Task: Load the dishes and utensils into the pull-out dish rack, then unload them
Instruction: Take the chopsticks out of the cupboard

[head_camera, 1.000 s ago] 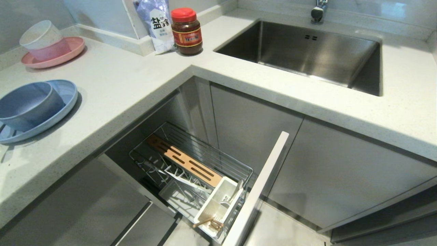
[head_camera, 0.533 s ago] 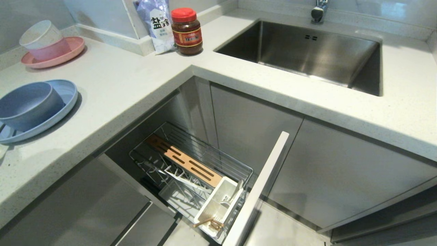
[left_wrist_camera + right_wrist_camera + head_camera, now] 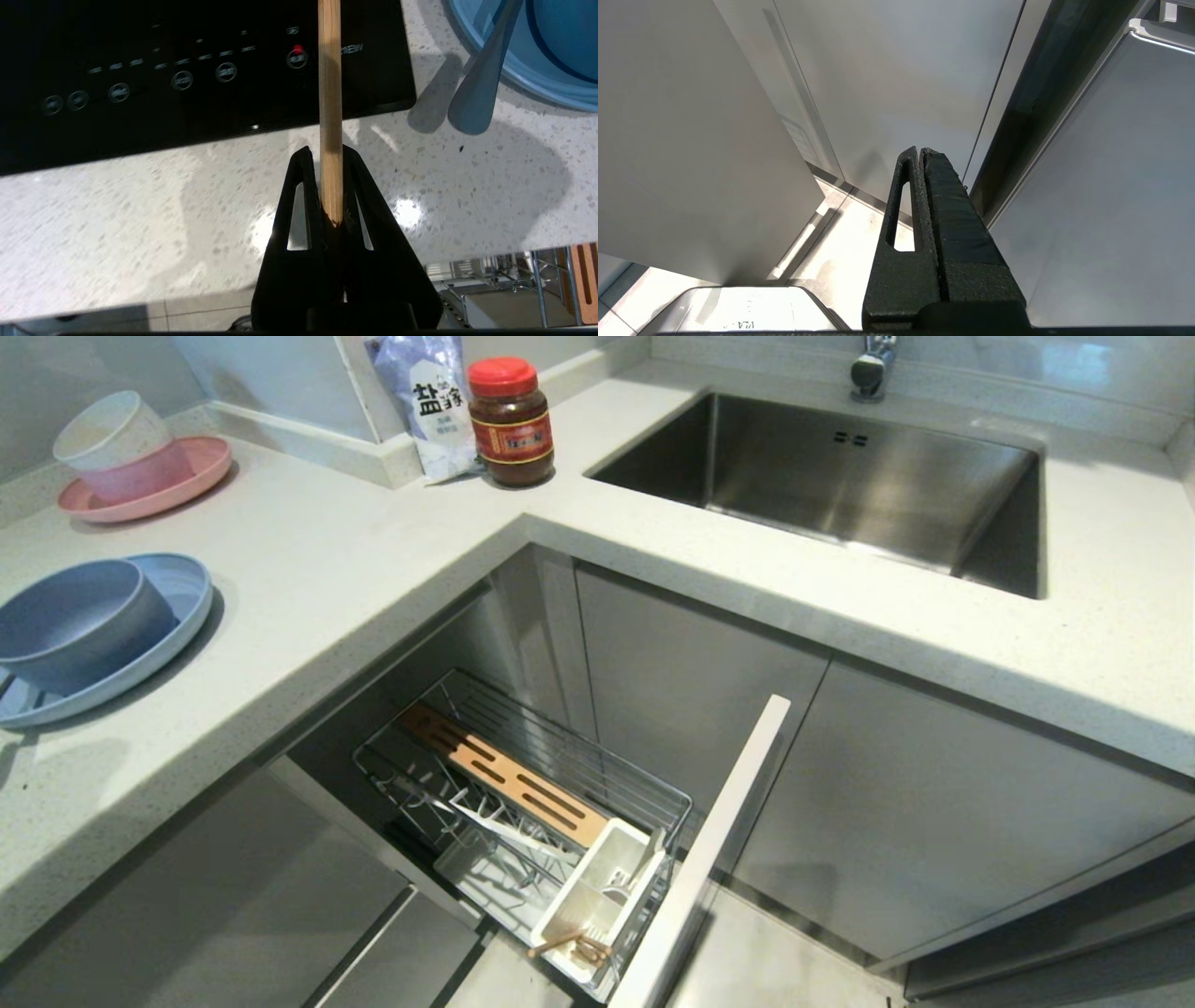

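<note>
My left gripper [image 3: 327,154] is clamped on a light wooden chopstick [image 3: 330,93], which sticks straight out past my fingertips [image 3: 303,158]. I hold it above the speckled countertop [image 3: 140,210], at the edge nearest me; the stick's far part crosses in front of a black glass cooktop [image 3: 140,70] set into that counter. Just beside the cooktop's corner a light-blue spoon handle [image 3: 481,88] pokes out over the rim of the light-blue plate [image 3: 514,79]. Below the counter edge I catch a corner of the pull-out dish rack [image 3: 514,284] and its wooden strip [image 3: 586,280].

My right gripper [image 3: 922,156] hangs low beside the grey cabinet fronts [image 3: 901,84], fingers pressed together on nothing (it holds no utensil).

From my head, neither arm shows. Nearest, under the countertop [image 3: 373,569], the pull-out dish rack [image 3: 560,756] stands drawn out, its grey front panel [image 3: 709,859] toward me. The white cutlery caddy [image 3: 597,887] sits at the panel end of the rack, with wooden chopstick pieces [image 3: 569,945] lying at its near end. The slotted wooden strip [image 3: 504,775] runs along the rack behind the caddy. Up on the counter to the rack's left, the light-blue bowl [image 3: 75,621] sits on the light-blue plate [image 3: 177,583]. Farther back stands a pink plate with stacked bowls [image 3: 140,467]. At the counter's inner corner are a salt bag [image 3: 429,401] and a red-lidded jar [image 3: 509,425], and to the right of them, the steel sink [image 3: 840,485].
</note>
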You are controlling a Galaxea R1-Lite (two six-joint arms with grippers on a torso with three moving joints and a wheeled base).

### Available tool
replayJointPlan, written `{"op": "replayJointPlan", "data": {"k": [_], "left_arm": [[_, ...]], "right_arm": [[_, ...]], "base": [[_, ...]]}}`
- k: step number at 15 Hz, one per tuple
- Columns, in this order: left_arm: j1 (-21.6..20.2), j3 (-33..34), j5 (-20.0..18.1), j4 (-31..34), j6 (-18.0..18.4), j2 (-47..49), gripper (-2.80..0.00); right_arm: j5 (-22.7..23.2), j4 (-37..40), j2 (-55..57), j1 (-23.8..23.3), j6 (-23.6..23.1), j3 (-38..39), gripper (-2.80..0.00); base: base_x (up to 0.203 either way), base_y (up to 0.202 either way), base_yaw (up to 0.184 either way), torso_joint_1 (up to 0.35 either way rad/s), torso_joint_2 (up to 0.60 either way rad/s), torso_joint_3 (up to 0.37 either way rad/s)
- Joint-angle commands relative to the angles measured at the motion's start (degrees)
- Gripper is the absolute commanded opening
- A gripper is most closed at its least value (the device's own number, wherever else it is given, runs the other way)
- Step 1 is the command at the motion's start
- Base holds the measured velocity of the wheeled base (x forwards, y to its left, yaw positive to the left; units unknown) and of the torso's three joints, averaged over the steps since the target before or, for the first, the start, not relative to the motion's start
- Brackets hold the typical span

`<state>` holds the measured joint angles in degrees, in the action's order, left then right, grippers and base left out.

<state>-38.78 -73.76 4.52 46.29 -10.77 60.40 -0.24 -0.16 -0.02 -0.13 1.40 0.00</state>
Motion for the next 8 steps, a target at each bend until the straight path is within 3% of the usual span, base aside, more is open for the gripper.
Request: {"op": "replayJointPlan", "data": {"k": [1, 8], "left_arm": [[1.2, 4.1, -2.4, -4.8, -0.1, 0.7, -2.80], [3.4, 5.4, -10.9, -5.5, 0.3, 0.6, -2.80]], "right_arm": [[0.0, 0.0, -0.2, 0.0, 0.0, 0.1, -2.80], [0.0, 0.0, -0.2, 0.0, 0.0, 0.1, -2.80]], "base": [[0.000, 0.000, 0.000, 0.000, 0.00, 0.000], [0.000, 0.000, 0.000, 0.000, 0.00, 0.000]]}}
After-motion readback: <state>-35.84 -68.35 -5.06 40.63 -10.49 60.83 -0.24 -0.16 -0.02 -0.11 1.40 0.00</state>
